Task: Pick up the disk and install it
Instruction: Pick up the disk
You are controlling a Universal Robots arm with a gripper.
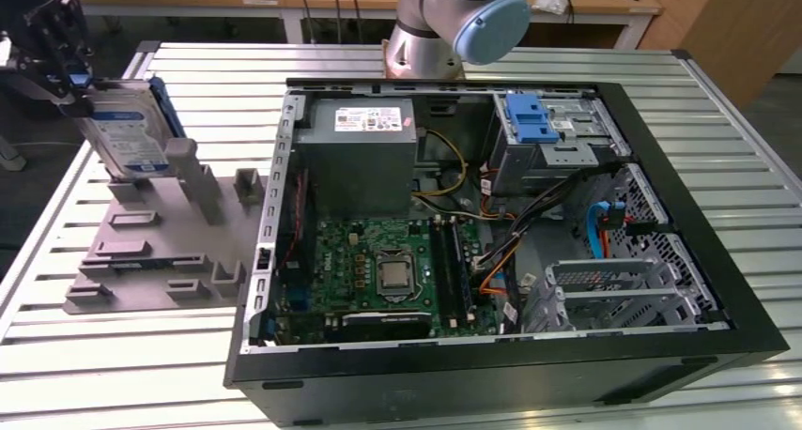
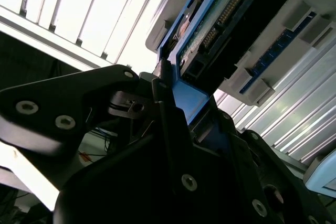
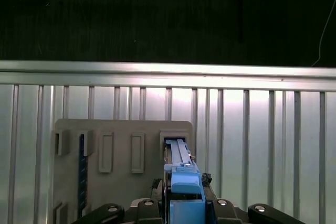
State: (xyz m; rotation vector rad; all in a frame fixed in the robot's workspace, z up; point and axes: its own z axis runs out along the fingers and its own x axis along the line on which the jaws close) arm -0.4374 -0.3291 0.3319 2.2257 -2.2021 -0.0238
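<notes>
I have the black gripper (image 1: 75, 78) clamped on the upper edge of the flat silver hard disk with the blue-and-white label and blue plastic bracket (image 1: 130, 134), fingers closed tight on that bracket. The disk stands upright at a slot of the grey plastic holder plate (image 1: 163, 261). I cannot tell whether it is seated there. The holder plate lies on the slatted metal table (image 1: 251, 64), to the exterior view's left of the open black computer case (image 1: 501, 360).

Exterior view, upper left: gripper (image 1: 75, 81) cut off by the frame's left edge, covering the disk (image 1: 130, 134) along its top edge. Grey holder post (image 1: 184, 176) hides the disk's lower corner. Robot arm (image 1: 445, 26) cut off at the top edge.
</notes>
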